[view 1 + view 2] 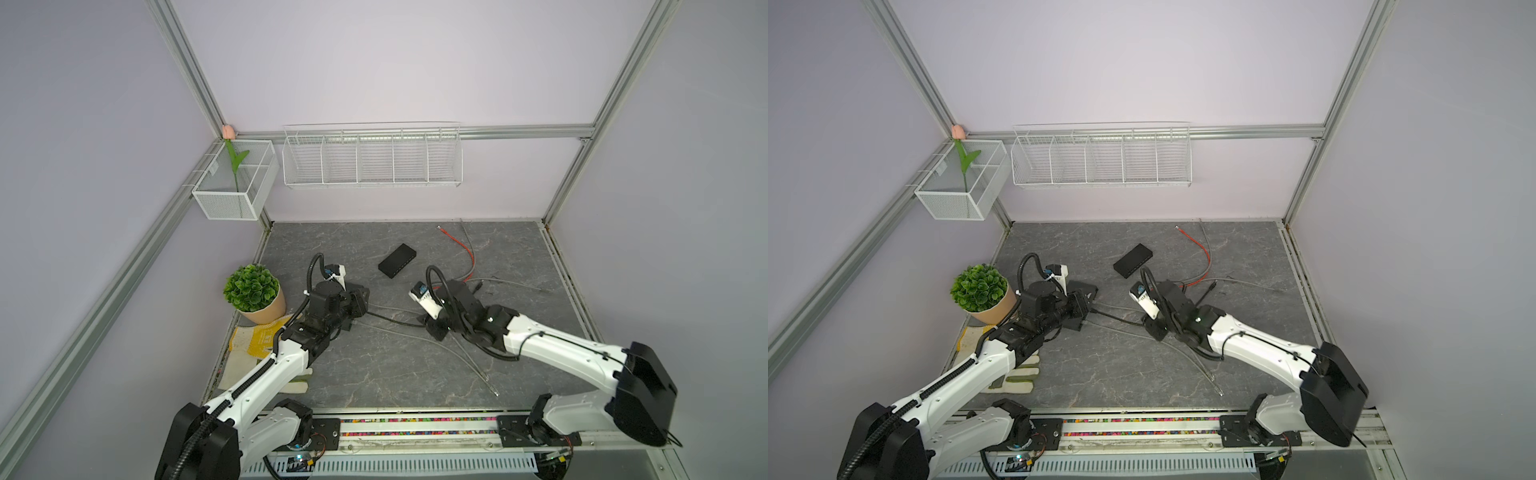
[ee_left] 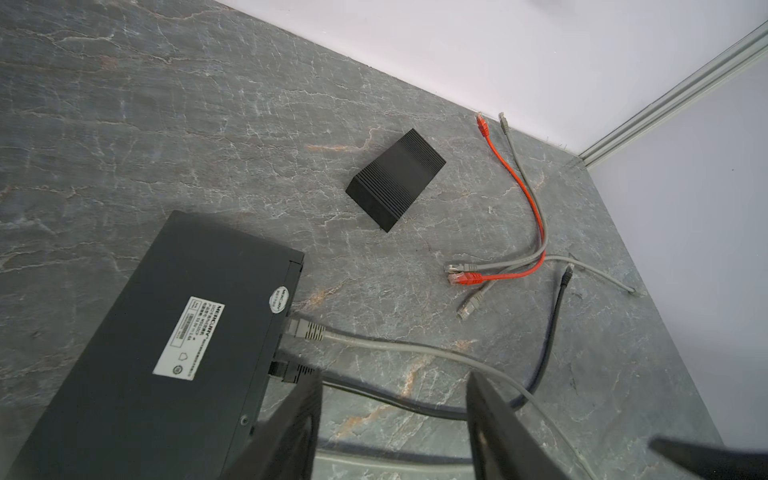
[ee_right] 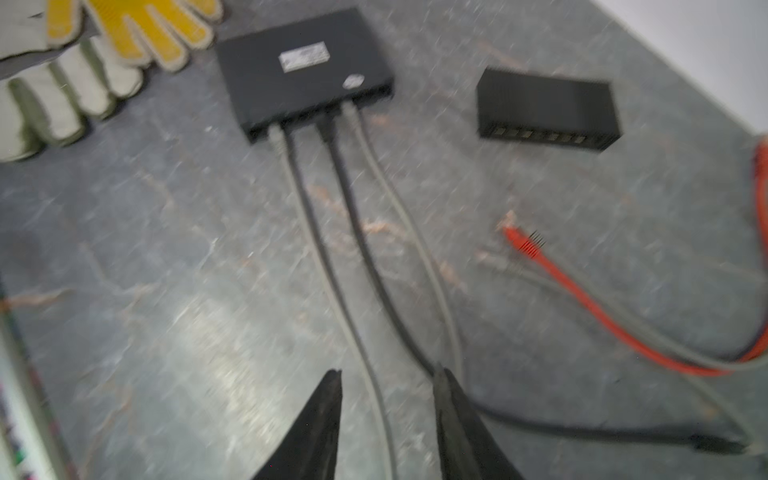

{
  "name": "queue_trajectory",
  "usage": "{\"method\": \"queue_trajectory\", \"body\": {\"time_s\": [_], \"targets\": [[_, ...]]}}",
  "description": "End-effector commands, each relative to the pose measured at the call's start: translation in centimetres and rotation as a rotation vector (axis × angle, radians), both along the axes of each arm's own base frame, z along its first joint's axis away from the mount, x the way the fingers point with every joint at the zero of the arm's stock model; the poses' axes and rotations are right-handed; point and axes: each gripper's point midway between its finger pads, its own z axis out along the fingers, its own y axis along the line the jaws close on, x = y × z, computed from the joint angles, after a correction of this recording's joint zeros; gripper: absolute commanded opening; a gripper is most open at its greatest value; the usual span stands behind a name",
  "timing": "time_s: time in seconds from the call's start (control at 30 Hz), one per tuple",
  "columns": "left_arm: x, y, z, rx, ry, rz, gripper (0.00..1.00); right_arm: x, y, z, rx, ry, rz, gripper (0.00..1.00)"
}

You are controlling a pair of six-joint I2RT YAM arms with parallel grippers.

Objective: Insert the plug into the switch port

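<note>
A flat black switch (image 2: 174,332) with a white label lies under my left arm; in both top views it is mostly hidden. Three plugs sit in its port face: a grey plug (image 2: 305,330), a black plug (image 2: 291,370) and another grey plug (image 3: 275,139). My left gripper (image 2: 395,386) is open over their cables, one finger close beside the switch's port face, nothing between the fingers. My right gripper (image 3: 388,376) is also open and empty. It hangs over the same cables, well back from the switch (image 3: 299,83). That view is blurred.
A second, ribbed black box (image 1: 397,260) lies further back. Loose red cable (image 1: 463,249) and grey cables sprawl at the back right. A potted plant (image 1: 253,291) and work gloves (image 1: 257,336) sit at the left. Wire baskets (image 1: 372,156) hang on the wall.
</note>
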Motion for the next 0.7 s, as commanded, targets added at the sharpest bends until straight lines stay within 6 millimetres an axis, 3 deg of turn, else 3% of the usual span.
{"method": "queue_trajectory", "body": {"time_s": [0.0, 0.1, 0.2, 0.33, 0.43, 0.47, 0.57, 0.67], "targets": [[0.8, -0.6, 1.5, -0.005, -0.049, -0.012, 0.57, -2.8, -0.5, -0.4, 0.157, 0.136, -0.084, 0.4], [1.4, -1.2, 1.6, -0.028, -0.05, -0.021, 0.57, -3.5, -1.9, -2.4, 0.15, 0.175, -0.145, 0.43], [3.1, -2.3, 1.3, -0.025, -0.035, -0.034, 0.57, -1.8, -4.1, -4.1, 0.055, 0.116, -0.273, 0.44], [7.3, -4.6, 0.1, 0.0, 0.039, -0.089, 0.57, 2.8, -5.1, -4.4, -0.001, 0.024, -0.368, 0.5], [11.2, -5.9, -0.5, 0.048, 0.082, -0.11, 0.56, 6.6, -4.1, -4.1, -0.08, 0.034, -0.345, 0.46], [12.6, -5.9, -1.0, 0.074, 0.107, -0.104, 0.56, 8.6, -3.0, -2.6, -0.095, 0.002, -0.334, 0.45], [16.5, -6.2, -1.9, 0.15, 0.167, -0.097, 0.56, 12.8, -2.0, -1.5, -0.175, -0.039, -0.296, 0.44], [20.0, -6.7, -3.6, 0.193, 0.246, -0.119, 0.56, 15.8, -1.5, -1.4, -0.155, 0.017, -0.221, 0.44]]}}
